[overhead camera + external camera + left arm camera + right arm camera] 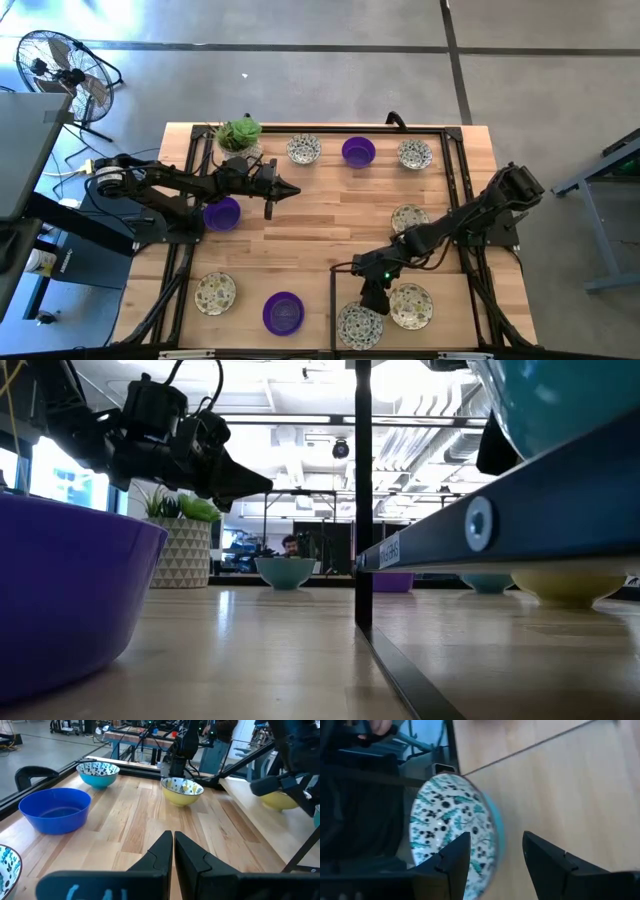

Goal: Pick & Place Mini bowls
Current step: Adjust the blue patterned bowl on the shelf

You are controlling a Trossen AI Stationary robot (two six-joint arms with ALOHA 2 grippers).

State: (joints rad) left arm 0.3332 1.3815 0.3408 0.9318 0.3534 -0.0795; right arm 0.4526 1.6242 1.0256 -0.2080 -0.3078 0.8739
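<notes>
**Nine mini bowls on the wood, right hand spread over a speckled one**

We can read no brand or label for certain: a small tag on the dark rail (390, 550) in the low view carries print too small to make out.

The surface (330, 215) is pale wooden planking edged by a black frame. Taking the high view as a clock face, a potted plant (240, 134) stands at 11 o'clock. Around it lies a grey concrete floor (300, 60), with a black fan (60, 68) off the 10 o'clock corner. The low view shows a bright room of lights and racks behind, and a person (290, 546) far off.

We count nine mini bowls: three purple and six speckled. The purple ones sit at 12 o'clock (358, 151), at 9 o'clock (222, 213) and at 6 o'clock (283, 312). Speckled ones sit along the far edge (303, 149) (414, 154), at 3 o'clock (409, 218), at 7 o'clock (215, 292), and two side by side at 5 o'clock (358, 325) (411, 305).

The right hand (372, 302) hangs over the 5 o'clock pair, fingers (452, 862) spread apart astride the rim of a speckled bowl (447, 832), not clamped on it. The left hand (284, 190) is clenched on nothing, in the air just past the 9 o'clock purple bowl.
</notes>
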